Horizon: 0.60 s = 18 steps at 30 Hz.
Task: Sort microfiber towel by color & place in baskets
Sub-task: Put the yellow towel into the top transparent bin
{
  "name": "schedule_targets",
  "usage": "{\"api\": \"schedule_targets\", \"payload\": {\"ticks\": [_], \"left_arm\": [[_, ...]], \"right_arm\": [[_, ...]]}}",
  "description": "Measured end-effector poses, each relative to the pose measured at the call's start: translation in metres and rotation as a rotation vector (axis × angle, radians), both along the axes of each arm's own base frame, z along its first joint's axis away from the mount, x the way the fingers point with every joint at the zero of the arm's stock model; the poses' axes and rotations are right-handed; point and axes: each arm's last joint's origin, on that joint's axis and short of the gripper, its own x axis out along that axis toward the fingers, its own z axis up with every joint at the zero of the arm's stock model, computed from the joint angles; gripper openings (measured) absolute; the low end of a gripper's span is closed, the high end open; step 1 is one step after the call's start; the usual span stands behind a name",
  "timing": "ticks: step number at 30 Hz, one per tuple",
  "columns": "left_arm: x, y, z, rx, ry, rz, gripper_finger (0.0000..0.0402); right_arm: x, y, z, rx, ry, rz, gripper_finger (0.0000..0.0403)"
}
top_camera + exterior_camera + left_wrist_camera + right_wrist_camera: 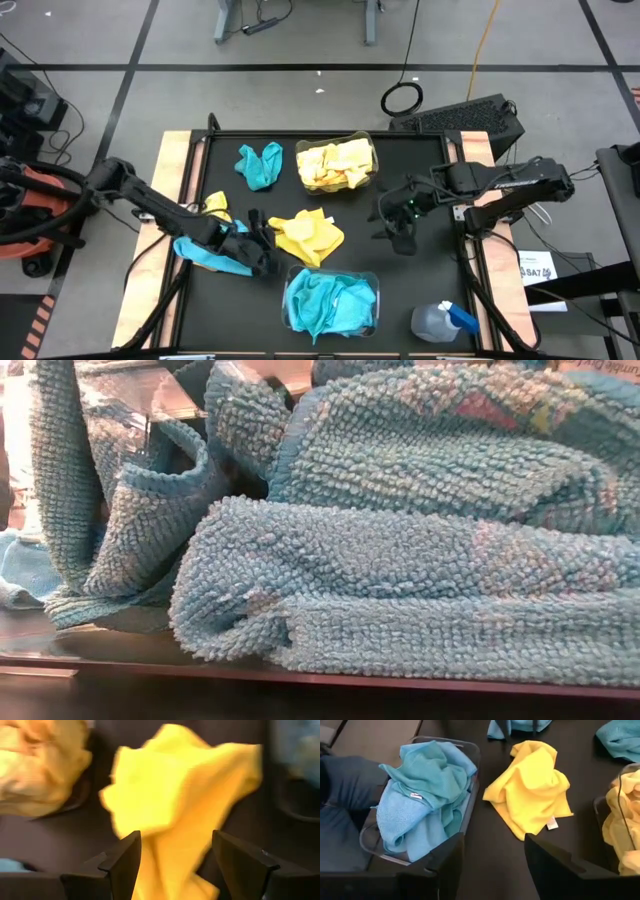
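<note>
A loose yellow towel (308,236) lies crumpled at the table's middle. My left gripper (265,240) is open at its left edge. In the left wrist view my left gripper (175,840) has its fingers on either side of the yellow towel's (175,795) near end. I see no touch. My right gripper (398,238) hangs open to the towel's right with nothing between its fingers (445,862). The near basket (372,282) holds turquoise towels (328,303). The far basket (372,150) holds yellow towels (335,165). Another turquoise towel (258,164) lies at the far left.
A turquoise towel (205,254) lies under my left arm, with a small yellow one (215,204) beside it. A clear spray bottle (440,320) with a blue trigger stands at the near right. The low view is filled by the near basket's turquoise towels (400,560).
</note>
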Motion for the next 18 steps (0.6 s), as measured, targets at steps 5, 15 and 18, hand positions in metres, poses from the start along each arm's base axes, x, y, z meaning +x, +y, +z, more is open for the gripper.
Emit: {"api": "schedule_targets", "payload": {"ticks": [5,15,18], "left_arm": [[0.006,0.002,-0.013,0.077,0.032,0.039,0.0259],[0.027,0.019,-0.038,0.059,0.094,0.076,0.0328],[0.032,0.028,-0.047,0.020,0.133,0.087,0.0331]], "right_arm": [[-0.004,0.014,-0.001,-0.011,0.022,-0.004,0.0200],[-0.011,0.036,-0.003,-0.040,0.040,-0.018,0.0200],[-0.013,0.041,-0.003,-0.036,0.045,-0.030,0.0200]]}}
